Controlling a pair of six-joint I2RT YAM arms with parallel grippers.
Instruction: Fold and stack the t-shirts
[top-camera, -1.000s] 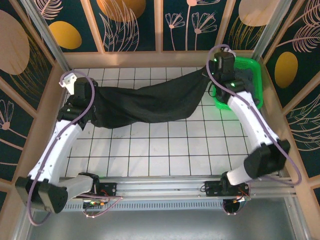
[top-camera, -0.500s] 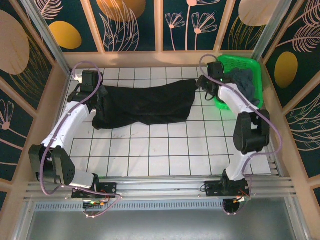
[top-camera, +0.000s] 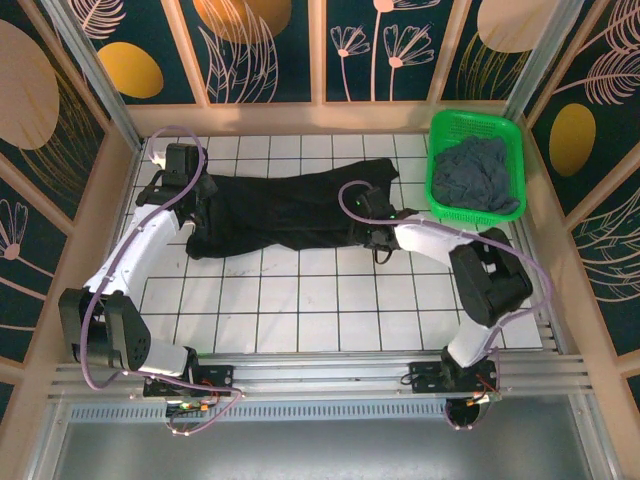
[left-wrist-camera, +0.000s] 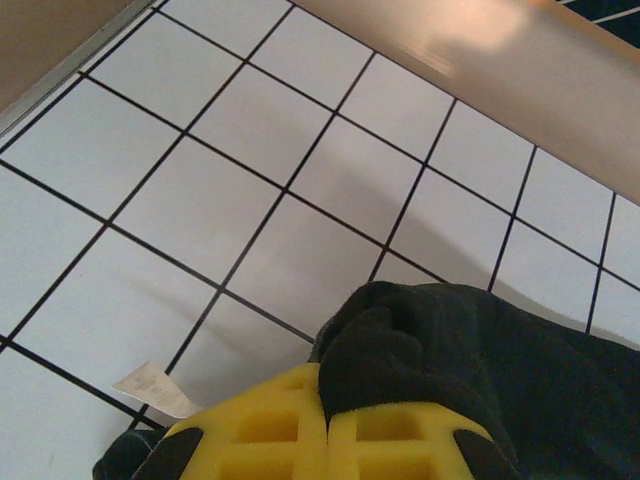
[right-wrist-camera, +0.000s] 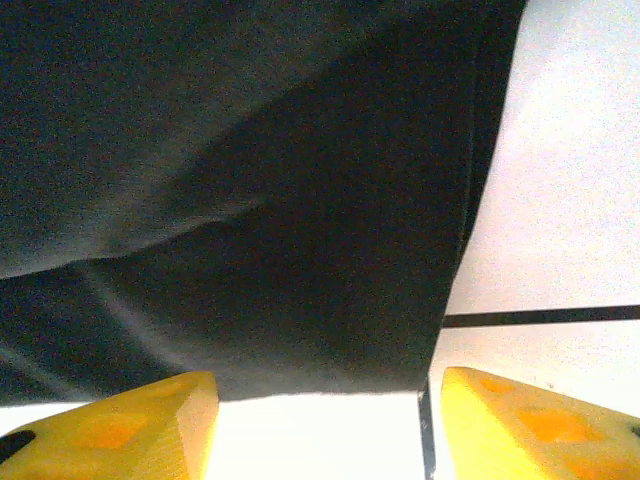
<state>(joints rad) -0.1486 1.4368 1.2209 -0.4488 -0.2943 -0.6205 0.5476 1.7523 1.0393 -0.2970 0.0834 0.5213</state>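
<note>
From the near edge the white tiled table (top-camera: 300, 300) runs back to the black t-shirt (top-camera: 290, 210), stretched in a rumpled band across the far rows. Its left end is pinched in the closed left gripper (left-wrist-camera: 325, 435), while the right gripper (right-wrist-camera: 328, 415) hangs over its right hem, jaws apart, holding nothing. In the far right corner a green basket (top-camera: 436, 160) holds the slate grey-blue t-shirt (top-camera: 478, 172) in a heap before leaf-painted panels (top-camera: 270, 60); the right arm (top-camera: 430, 238) hides part of the black shirt's right end.
</note>
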